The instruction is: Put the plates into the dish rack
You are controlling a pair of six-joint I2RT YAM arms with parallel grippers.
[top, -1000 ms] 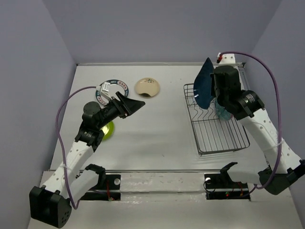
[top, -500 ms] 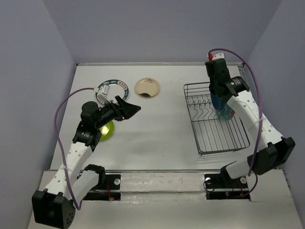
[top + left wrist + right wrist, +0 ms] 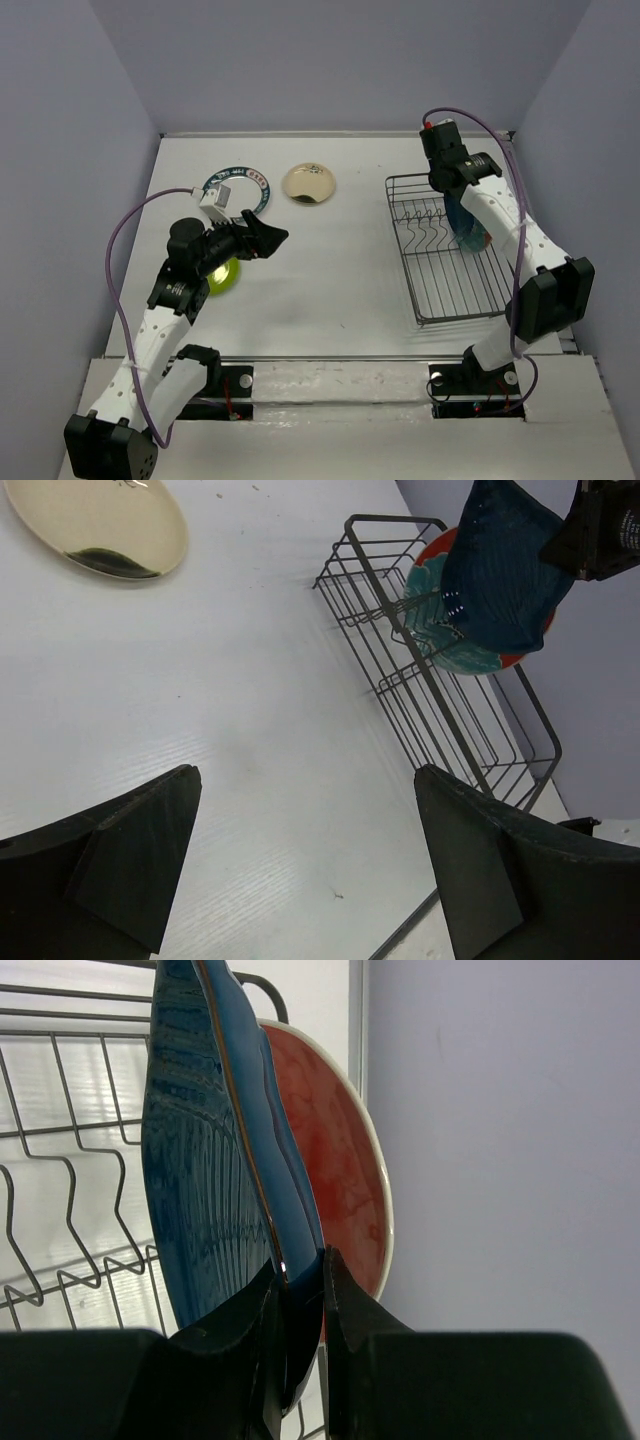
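Note:
The dark blue leaf-shaped plate (image 3: 200,1160) is held on edge above the tines of the dish rack (image 3: 455,290). My right gripper (image 3: 300,1265) is shut on its rim. Just behind it leans the red-and-teal plate (image 3: 345,1140), seen with the blue plate (image 3: 500,570) in the left wrist view. My left gripper (image 3: 262,238) hovers open over the table with nothing between its fingers. On the table lie the gold plate (image 3: 310,184), the white green-rimmed plate (image 3: 240,183) and the lime green plate (image 3: 224,276), which is partly under the left arm.
The rack (image 3: 440,710) sits at the right, close to the right wall. My right arm arches over its right side. The back wall runs just behind the gold plate (image 3: 100,525). A metal rail (image 3: 330,358) marks the near table edge.
My right arm has carried the dark blue plate from above the rack's back-left corner down toward the tines beside the red-and-teal plate. The left gripper has drawn back slightly, still open.

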